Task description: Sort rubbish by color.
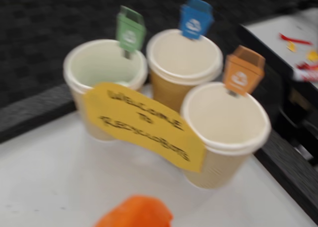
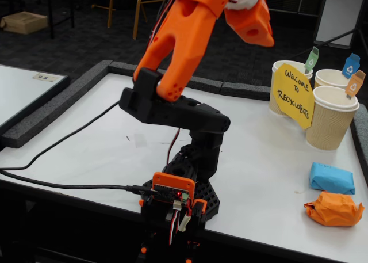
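A: Count what lies nearest on the white table (image 2: 103,136).

B: In the fixed view, two crumpled paper wads sit near the right front edge: one orange crumpled paper wad (image 2: 334,209) closest, and one blue crumpled paper wad (image 2: 332,178) just behind it, close together; whether they touch I cannot tell. No green wad shows in either view.

A: And the arm?

B: One orange and black robot arm (image 2: 184,102) stands on its base at the front edge, reaching up and to the right. Its orange gripper (image 2: 251,18) is cut off by the top of the picture; the claw is shut, but I cannot tell whether it has hold of anything. A black cable (image 2: 57,185) runs off to the left.

A: What does the wrist view give?

B: It is blurred. An orange shape (image 1: 135,214) enters at the bottom edge, cut off; I cannot say what it is.

A: Further back?

B: Three ribbed beige paper cups (image 1: 226,132), clustered and touching, each with one recycling tag: one green tag (image 1: 130,29), one blue tag (image 1: 196,17), one orange tag (image 1: 242,70). One yellow paper sign reading "Welcome to Recyclobots" (image 1: 144,123) leans across their fronts, hiding part of the cup walls. The cup bottoms are hard to make out.
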### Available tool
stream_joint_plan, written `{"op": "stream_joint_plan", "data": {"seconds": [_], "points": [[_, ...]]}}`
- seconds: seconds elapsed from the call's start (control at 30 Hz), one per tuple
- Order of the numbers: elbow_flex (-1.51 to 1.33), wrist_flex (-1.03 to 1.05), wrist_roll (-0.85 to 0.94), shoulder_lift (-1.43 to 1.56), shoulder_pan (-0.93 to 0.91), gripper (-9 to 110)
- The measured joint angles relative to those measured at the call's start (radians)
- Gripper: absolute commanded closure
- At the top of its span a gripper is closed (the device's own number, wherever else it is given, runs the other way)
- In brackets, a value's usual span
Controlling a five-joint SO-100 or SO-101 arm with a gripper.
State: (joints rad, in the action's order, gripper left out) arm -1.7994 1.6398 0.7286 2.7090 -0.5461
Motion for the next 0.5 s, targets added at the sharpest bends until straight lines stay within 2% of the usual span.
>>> {"op": "stream_joint_plan", "data": {"seconds": [0.5], "points": [[-0.149,-0.078,0.0,-0.017,-0.351,101]]}}
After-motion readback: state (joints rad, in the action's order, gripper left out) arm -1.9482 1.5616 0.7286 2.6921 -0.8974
